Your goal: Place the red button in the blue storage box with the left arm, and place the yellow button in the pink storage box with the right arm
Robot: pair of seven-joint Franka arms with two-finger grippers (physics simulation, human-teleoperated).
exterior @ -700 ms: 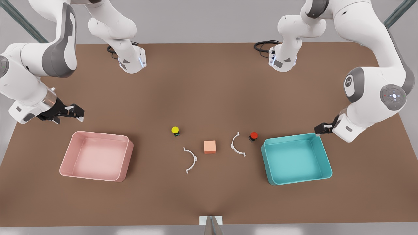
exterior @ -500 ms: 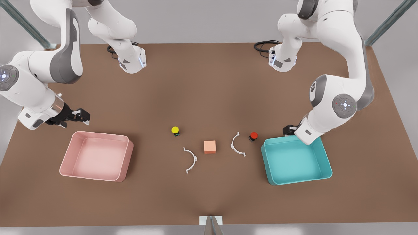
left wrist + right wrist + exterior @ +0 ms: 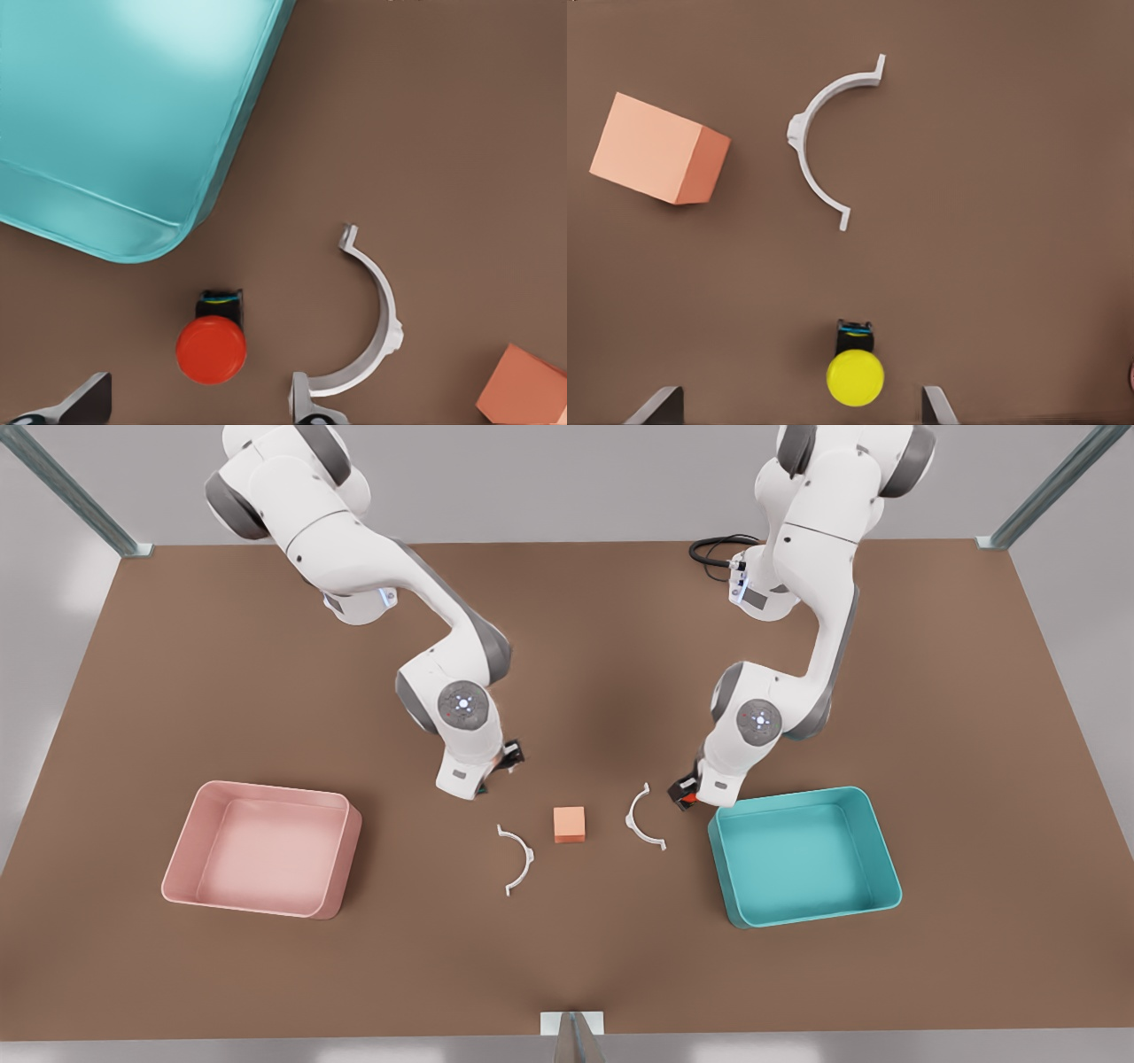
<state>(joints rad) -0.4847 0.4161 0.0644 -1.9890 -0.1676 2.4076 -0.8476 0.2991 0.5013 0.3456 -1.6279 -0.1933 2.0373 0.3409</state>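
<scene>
The red button (image 3: 211,349) stands on the table beside a corner of the blue storage box (image 3: 133,232). My left gripper (image 3: 199,413) hovers over it, open, one fingertip (image 3: 84,403) on each side of the cap. In the front view this gripper (image 3: 684,792) covers most of the red button (image 3: 688,802), just left of the blue storage box (image 3: 797,795). The yellow button (image 3: 855,377) sits between the open fingers of my right gripper (image 3: 797,411). In the front view that gripper (image 3: 496,771) hides the yellow button. The pink storage box (image 3: 190,824) lies at the front view's left.
A salmon-orange cube (image 3: 569,824) sits between the two arms. Two white curved clips (image 3: 516,859) (image 3: 640,819) flank it. One clip (image 3: 372,328) lies close to the red button, the other clip (image 3: 824,133) beyond the yellow one. Black cables (image 3: 713,549) lie at the far edge.
Both arms have swung in from the table's sides to the middle. The left gripper now hangs over the red button and the right gripper over the yellow one. Nothing on the table has moved.
</scene>
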